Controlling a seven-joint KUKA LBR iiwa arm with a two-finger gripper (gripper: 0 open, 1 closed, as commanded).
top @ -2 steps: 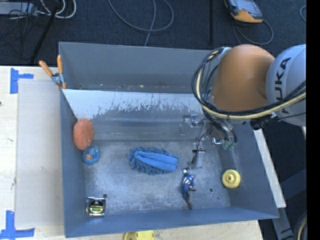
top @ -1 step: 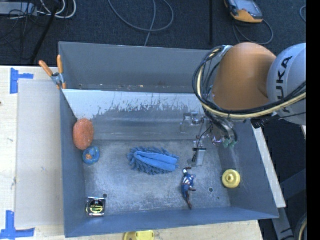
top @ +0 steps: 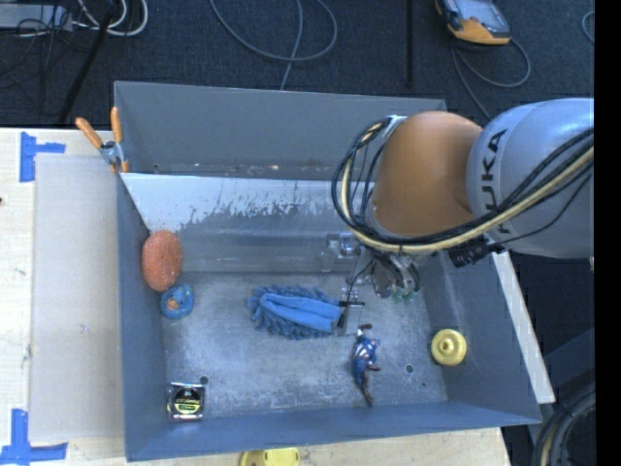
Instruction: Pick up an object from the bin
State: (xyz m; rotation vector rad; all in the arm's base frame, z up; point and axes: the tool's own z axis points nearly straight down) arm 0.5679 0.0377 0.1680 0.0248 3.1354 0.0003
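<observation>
My gripper (top: 350, 302) hangs low in the middle of the bin, below the arm's orange cover. Its tip is right at the right end of a blue fringed cloth-like thing (top: 291, 313) that lies flat on the bin floor. Whether it touches the cloth I cannot tell. A small blue figure (top: 366, 358) lies just below the gripper, toward the front wall. To the right of it sits a yellow round knob-like thing (top: 448, 347).
An orange-brown oval sponge (top: 162, 259) leans on the left wall, with a small blue round toy (top: 177, 302) just below it. A small tape measure (top: 186, 401) lies in the front left corner. The arm and its cables cover the bin's back right.
</observation>
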